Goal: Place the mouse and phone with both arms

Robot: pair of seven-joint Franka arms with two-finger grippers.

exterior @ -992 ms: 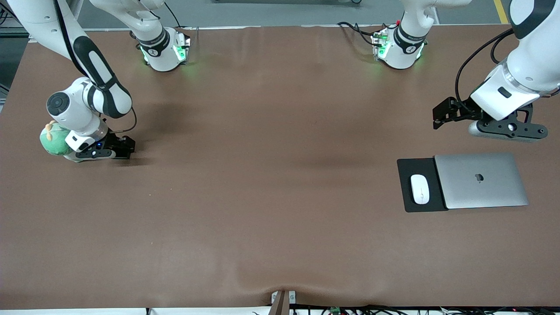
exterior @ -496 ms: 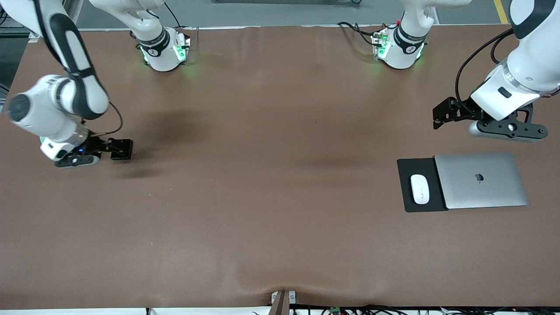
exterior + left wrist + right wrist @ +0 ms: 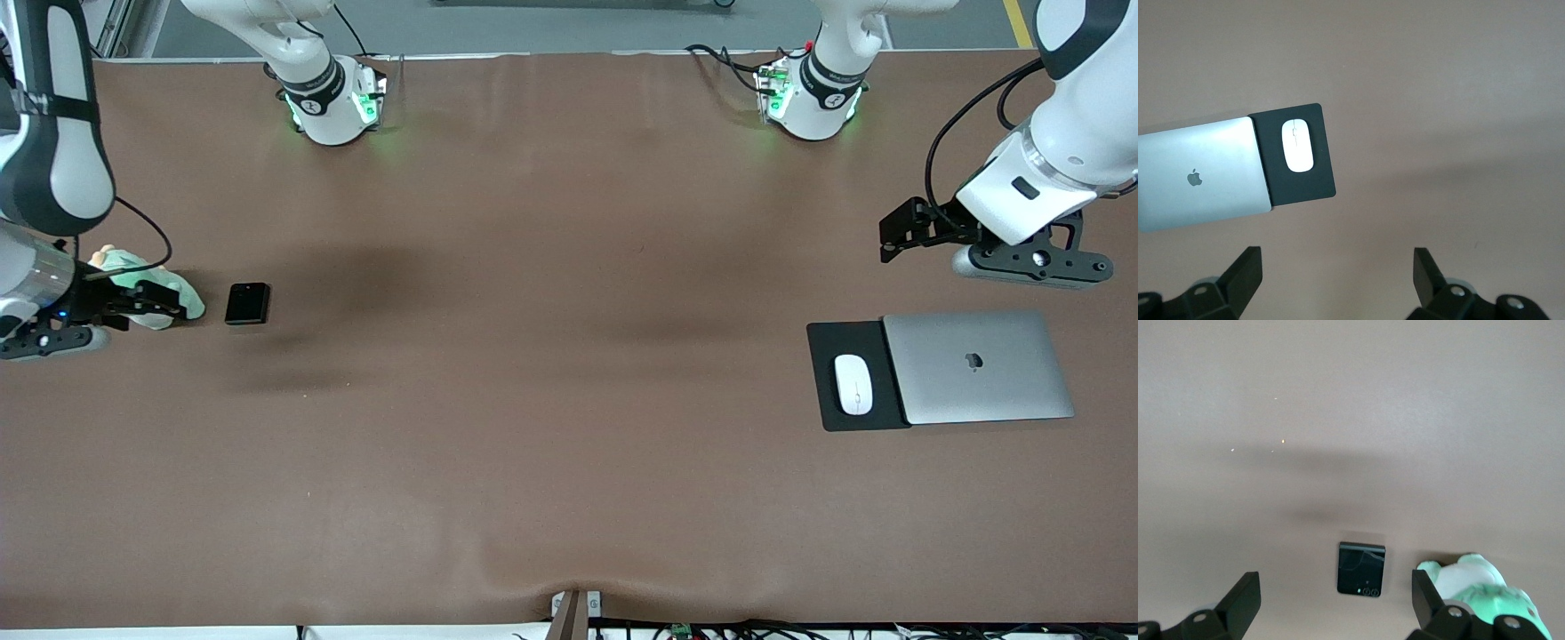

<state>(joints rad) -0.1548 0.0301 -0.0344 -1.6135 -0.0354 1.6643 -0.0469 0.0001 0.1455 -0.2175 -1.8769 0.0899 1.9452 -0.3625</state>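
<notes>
I am a pair of white robot arms working over a brown bench (image 3: 551, 400).

My right claw (image 3: 53, 331) hangs above the bench at the right arm's end. Its fingers (image 3: 1241, 603) are spread wide apart and grip nothing. The phone (image 3: 247, 303), a small glossy black slab, lies flat on the bench just off from this claw, toward the middle of the bench. In the right wrist view the phone (image 3: 1361, 569) sits between my two spread fingertips but farther out, free of them. A green and white soft toy (image 3: 147, 286) lies right by this claw, between it and the phone, close to the phone but apart from it.

My left claw (image 3: 1031, 262) hangs above the bench at the left arm's end, its fingers (image 3: 1245, 277) also wide apart and empty. Below and ahead of it, the white mouse (image 3: 852, 384) rests on a black mat (image 3: 836, 418). A closed silver laptop (image 3: 978, 366) lies on the mat's edge, just beside the mouse. The left wrist view shows the mouse (image 3: 1298, 145) well clear of my fingertips.
</notes>
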